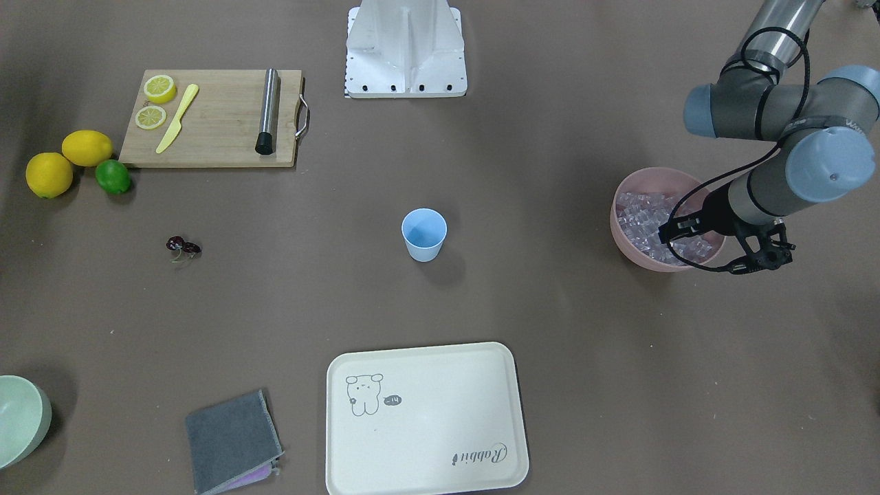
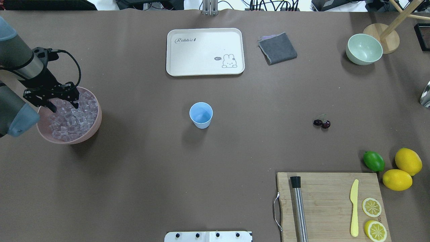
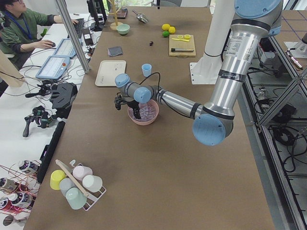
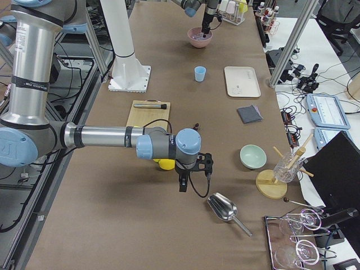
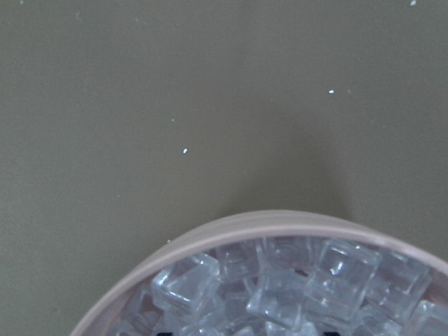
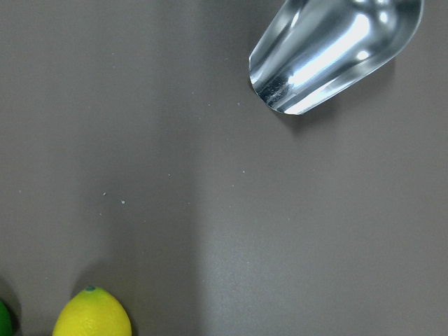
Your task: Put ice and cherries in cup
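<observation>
The ice (image 2: 72, 122) lies heaped in the pink bowl (image 2: 98, 117) at the robot's left end of the table. You have the left gripper (image 2: 63, 105) pointing down over the bowl's far half. Its fingers (image 2: 75, 102) stand wide apart and grip nothing that you can see. The tips are down about level with the top cubes, but no view lets you tell whether they touch them. The left wrist camera gives you mostly bare table, with only the bowl's rim and the cubes just inside it.

The cup (image 2: 201, 115) stands upright in the middle of the table, well apart from the bowl, between it and the cherries (image 2: 321, 123). The cherries lie on the bare table on the robot's right side, well apart from the cup. They are nearer the lime (image 2: 374, 161) and the two lemons (image 2: 408, 161), which sit just beside the cutting board (image 2: 329, 191). The board carries a yellow knife (image 2: 354, 208), a metal rod (image 2: 299, 211) and two lemon slices (image 2: 372, 207).

The right gripper (image 4: 193, 179) hangs over the table's right end, near the lemons and a metal scoop (image 4: 224, 209). You see it in the side view, with its fingers wide apart. Its wrist camera shows just the scoop's mouth, one lemon, the lime's edge and table.

Across the table from the robot lie a cream tray (image 2: 201, 57), a grey cloth (image 2: 277, 48) and a pale green bowl (image 2: 364, 48).
</observation>
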